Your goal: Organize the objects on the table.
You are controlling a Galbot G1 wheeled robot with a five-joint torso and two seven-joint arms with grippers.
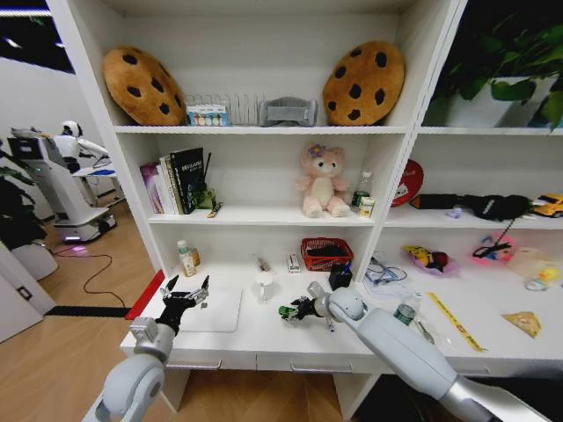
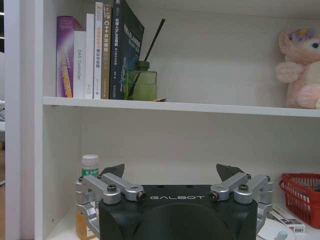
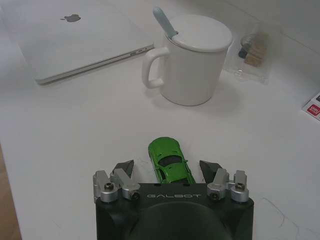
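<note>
Two pincers are in play, but the right pincer [image 3: 166, 169] is the one right on top of the job. Its two fingers are spread apart, and the little green toy car [image 3: 170, 160] sits on the white worktop [image 3: 75, 135] in the gap between them, not yet squeezed. The car's long side points straight away from the pincer, nose toward the white mug [image 3: 190, 62], so the fingers stand one on each side of its narrow body. That looks like a good line-up for closing on it. A bit farther on is the mug with a lid and a pale spoon [image 3: 164, 21], and beyond that lies the slim silver laptop [image 3: 75, 37], flat and shut. From the head view, the car [image 1: 288, 311] is near the front middle of the worktop, just beside the right arm's tip. The left pincer [image 1: 185, 290] hangs over the laptop's side of the worktop, well apart from the car, and its fingers are also spread wide with nothing in them.
</note>
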